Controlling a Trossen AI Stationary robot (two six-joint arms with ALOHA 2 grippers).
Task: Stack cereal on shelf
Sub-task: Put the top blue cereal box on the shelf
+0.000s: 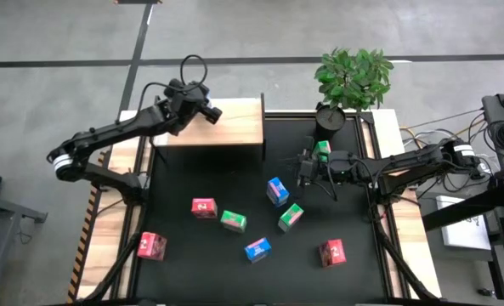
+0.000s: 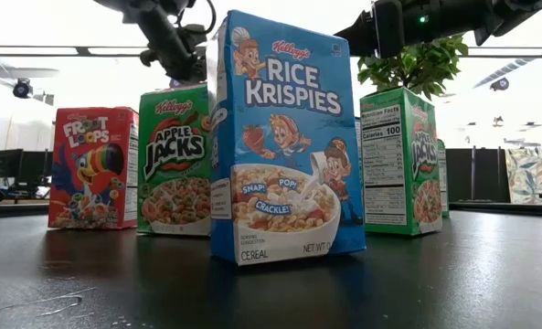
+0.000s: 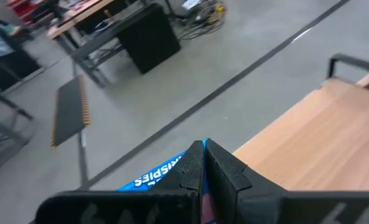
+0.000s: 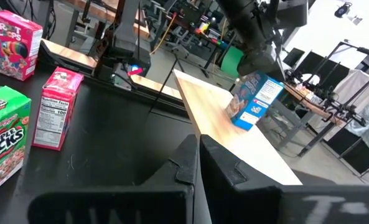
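Observation:
My left gripper [image 1: 199,108] is over the far part of the pale wooden shelf [image 1: 230,127], shut on a blue cereal box [image 4: 252,99]. My right gripper [image 1: 303,167] is shut and empty, low over the black mat right of the shelf, with a green box [image 1: 322,150] beside its arm. Loose boxes stand or lie on the mat: three red [image 1: 204,207], [image 1: 151,246], [image 1: 332,252], two blue [image 1: 277,190], [image 1: 257,249] and three green [image 1: 233,221], [image 1: 291,216]. My left gripper pinches the blue box by a thin upper edge [image 3: 204,147] between its two fingers [image 3: 224,169], coming from above. The box hangs tilted below the fingers, its lower end [image 4: 239,122] at the shelf top; I cannot tell whether it rests there.
A potted plant [image 1: 353,76] stands at the table's far right. In the low view a blue Rice Krispies box [image 2: 284,137] stands nearest, with green [image 2: 173,160], [image 2: 403,160] and red [image 2: 92,167] boxes behind. Benches and cables fill the room beyond.

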